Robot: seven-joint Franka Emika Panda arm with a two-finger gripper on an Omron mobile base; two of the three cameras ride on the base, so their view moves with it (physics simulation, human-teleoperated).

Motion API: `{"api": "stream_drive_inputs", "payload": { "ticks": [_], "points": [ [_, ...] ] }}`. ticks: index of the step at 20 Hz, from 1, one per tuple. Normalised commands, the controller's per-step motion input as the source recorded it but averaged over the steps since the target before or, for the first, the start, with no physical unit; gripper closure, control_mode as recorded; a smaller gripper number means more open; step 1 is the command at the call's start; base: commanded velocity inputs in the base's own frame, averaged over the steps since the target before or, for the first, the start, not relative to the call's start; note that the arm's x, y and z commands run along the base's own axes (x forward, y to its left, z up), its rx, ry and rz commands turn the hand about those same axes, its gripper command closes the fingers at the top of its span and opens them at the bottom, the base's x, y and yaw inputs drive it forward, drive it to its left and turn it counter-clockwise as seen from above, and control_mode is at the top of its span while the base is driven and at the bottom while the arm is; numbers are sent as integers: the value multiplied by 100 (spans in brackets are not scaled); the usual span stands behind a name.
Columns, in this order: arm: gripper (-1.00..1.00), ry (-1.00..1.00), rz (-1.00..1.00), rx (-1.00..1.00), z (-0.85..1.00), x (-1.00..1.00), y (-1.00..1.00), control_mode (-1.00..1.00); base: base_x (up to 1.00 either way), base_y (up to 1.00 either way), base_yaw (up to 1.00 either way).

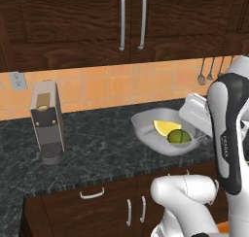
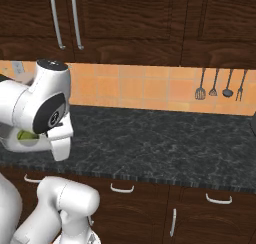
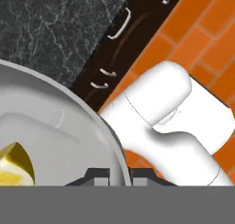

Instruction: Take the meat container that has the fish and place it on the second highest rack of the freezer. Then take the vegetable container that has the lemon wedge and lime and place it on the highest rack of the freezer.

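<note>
The vegetable container (image 1: 151, 129) is a shallow grey bowl holding a yellow lemon wedge (image 1: 165, 127) and a green lime (image 1: 179, 136). It hangs tilted just above the dark counter (image 1: 107, 148), near the counter's front edge. My gripper (image 1: 197, 129) is shut on the bowl's right rim. In the hand view that rim (image 3: 110, 140) runs between my fingertips (image 3: 98, 175), with the lemon wedge (image 3: 16, 165) at the lower left. In the right base view the arm hides most of the container (image 2: 15, 143), and a bit of the lime (image 2: 27, 135) shows. The meat container and the freezer are out of view.
A grey coffee machine (image 1: 47, 122) stands on the counter at the left. Utensils (image 2: 220, 85) hang on the tiled wall to the right. Dark upper cabinets (image 1: 131, 22) hang overhead, with drawers (image 2: 122, 188) below the counter. An orange tiled floor (image 3: 202, 39) lies beneath.
</note>
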Motion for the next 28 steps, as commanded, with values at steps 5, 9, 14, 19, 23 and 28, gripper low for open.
{"api": "stream_drive_inputs", "payload": {
  "ticks": [5, 9, 14, 19, 23, 28],
  "points": [
    [100, -13, 0, 0, 41, -50, 19, 100, -13, 0, 0],
    [100, 0, 0, 0, 0, 0, 0, 100, -62, -34, -12],
    [100, 0, 0, 0, 0, 0, 0, 100, -16, -60, -70],
    [100, 0, 0, 0, 0, 0, 0, 100, 0, -39, -88],
    [100, 0, 0, 0, 0, 0, 0, 100, 0, -47, -86],
    [100, 0, 0, 0, 0, 0, 0, 100, 0, -50, -85]
  ]
}}
